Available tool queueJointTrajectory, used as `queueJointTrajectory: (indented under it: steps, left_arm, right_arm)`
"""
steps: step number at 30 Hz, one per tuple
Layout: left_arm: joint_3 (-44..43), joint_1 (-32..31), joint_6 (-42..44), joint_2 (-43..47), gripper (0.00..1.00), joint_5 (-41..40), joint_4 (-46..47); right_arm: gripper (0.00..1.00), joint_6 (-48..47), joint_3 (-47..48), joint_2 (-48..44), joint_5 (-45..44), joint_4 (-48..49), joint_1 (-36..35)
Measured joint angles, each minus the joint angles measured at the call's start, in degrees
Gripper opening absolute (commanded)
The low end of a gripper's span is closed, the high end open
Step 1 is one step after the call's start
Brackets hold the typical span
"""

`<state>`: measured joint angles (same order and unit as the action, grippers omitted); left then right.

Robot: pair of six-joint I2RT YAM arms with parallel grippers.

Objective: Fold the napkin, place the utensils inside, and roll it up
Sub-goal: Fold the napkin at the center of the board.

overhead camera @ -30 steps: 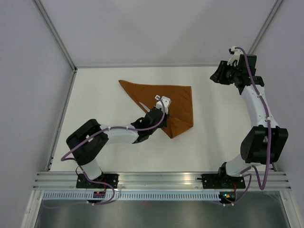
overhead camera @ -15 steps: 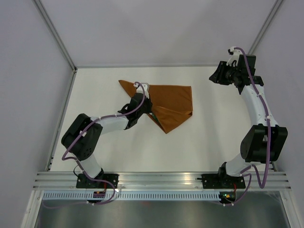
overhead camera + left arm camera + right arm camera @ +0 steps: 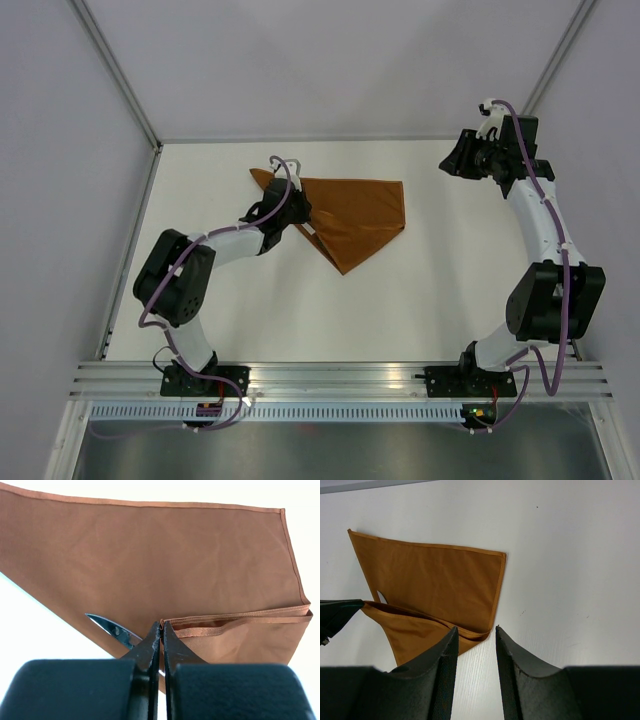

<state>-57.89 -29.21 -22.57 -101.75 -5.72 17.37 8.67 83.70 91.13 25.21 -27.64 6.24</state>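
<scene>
Plain rust-orange napkin, faintly shiny, upper centre on a white table. White robot arms with black joints. Dark glossy utensil, lower left of the wrist view.

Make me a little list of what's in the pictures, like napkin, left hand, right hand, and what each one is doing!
napkin: rust-orange cloth, folded over into two layers, lying on the white table
left gripper: shut, pinching the napkin's hemmed edge
right gripper: open, empty, off to the far right, away from the napkin
utensil: a dark shiny blade shows, lying on the napkin beside the left gripper
rolled up: not yet
</scene>
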Motion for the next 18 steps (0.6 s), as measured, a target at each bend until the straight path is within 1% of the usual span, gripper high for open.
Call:
queueJointTrajectory:
  steps: [18]
  left_arm:
    - [-0.02,3.08,-1.62,-1.88,0.02,0.37,-1.07]
  right_arm:
    - [0.41,-0.07,0.0,0.83,0.44,-0.22,0.0]
